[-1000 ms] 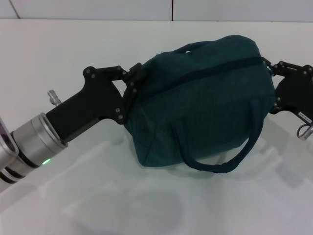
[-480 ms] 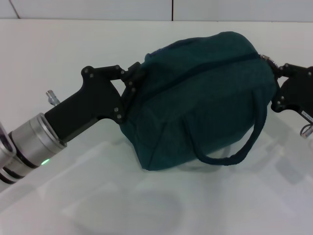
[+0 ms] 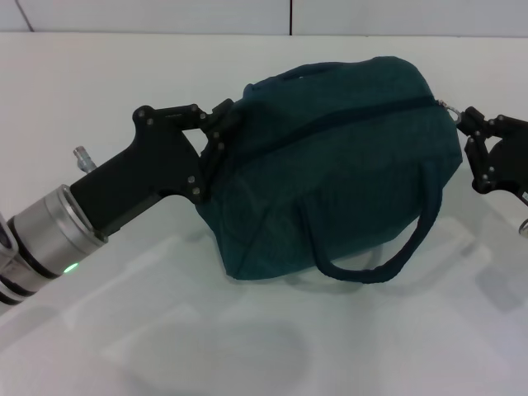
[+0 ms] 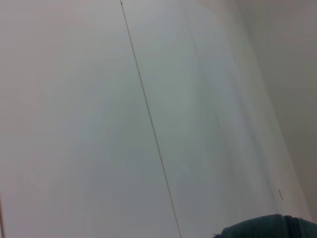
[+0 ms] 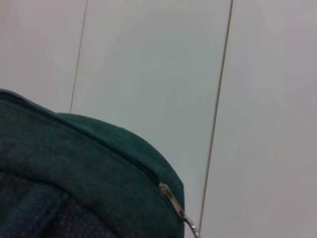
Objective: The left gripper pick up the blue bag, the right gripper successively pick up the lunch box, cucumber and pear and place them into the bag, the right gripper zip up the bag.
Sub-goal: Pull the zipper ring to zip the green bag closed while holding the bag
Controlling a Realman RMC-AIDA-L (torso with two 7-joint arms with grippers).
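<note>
The bag [image 3: 330,165] sits on the table [image 3: 99,91], with the left gripper [image 3: 219,136] clamped on its left end. The right gripper [image 3: 474,144] is just off the bag's right end, beside the zipper pull [image 3: 450,106]. A handle [image 3: 388,256] hangs down the bag's near side.

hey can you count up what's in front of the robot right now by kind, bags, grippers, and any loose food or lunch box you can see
Bags: 1, the blue bag, zipper run across to the zipper pull.
Grippers: 2, the left gripper at the bag's left end, the right gripper at its right end by the pull.
Loose food or lunch box: 0 in view.
Total: 3
</note>
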